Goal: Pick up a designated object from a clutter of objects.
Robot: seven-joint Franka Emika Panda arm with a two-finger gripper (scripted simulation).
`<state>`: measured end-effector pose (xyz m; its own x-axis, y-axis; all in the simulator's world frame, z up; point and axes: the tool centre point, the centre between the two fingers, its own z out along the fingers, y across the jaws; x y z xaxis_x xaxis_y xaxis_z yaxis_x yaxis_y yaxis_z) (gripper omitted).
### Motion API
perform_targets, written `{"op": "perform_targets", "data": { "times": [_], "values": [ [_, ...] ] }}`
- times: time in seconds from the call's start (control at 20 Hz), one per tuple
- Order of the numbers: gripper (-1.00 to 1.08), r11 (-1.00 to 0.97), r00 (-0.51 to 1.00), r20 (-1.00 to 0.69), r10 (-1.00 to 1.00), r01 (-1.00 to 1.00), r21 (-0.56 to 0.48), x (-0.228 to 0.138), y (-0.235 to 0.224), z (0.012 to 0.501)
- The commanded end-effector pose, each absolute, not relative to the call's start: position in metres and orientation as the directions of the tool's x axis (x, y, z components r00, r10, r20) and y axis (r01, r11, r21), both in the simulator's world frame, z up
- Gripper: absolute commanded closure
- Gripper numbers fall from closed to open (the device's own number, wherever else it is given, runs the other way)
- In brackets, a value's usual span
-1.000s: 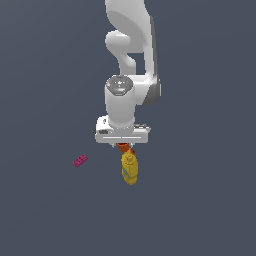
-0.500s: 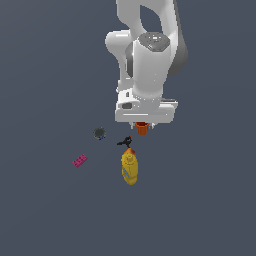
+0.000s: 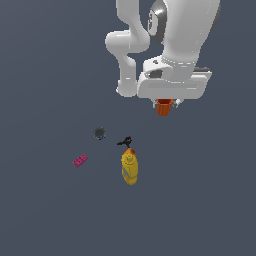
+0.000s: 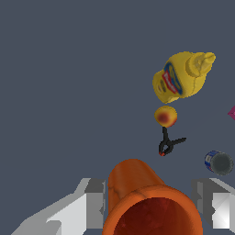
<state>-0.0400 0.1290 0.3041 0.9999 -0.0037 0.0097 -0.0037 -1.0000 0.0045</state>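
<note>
The orange cup, tapered with a rim, hangs under the white hand, high above the floor. My gripper is shut on it. In the wrist view the orange cup fills the space between the two grey fingers, open end toward the camera, and my gripper clamps its sides. Far below lies the clutter: a yellow bottle standing upright, a black-and-red tool, a dark round piece and a flat pink brick.
The wrist view also shows the yellow bottle, a small yellow-orange ball, the tool, the dark round piece and a corner of the pink brick. All are on a dark grey floor.
The arm has risen and swung toward the exterior view's right with the orange cup in its grip. The dark piece and tool that it covered now show.
</note>
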Motion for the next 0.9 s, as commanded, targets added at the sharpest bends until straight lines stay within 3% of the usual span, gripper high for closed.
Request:
{"op": "perform_targets", "data": {
  "times": [0.0,0.4,0.85],
  "values": [
    [1.08,-1.0,1.0,0.006,-0.004,-0.004,0.004,-0.045,0.144,0.321],
    [1.08,-1.0,1.0,0.001,-0.004,-0.004,0.001,-0.053,0.173,0.354],
    [1.08,-1.0,1.0,0.0,-0.004,-0.004,0.0,-0.052,0.177,0.359]
  ]
}}
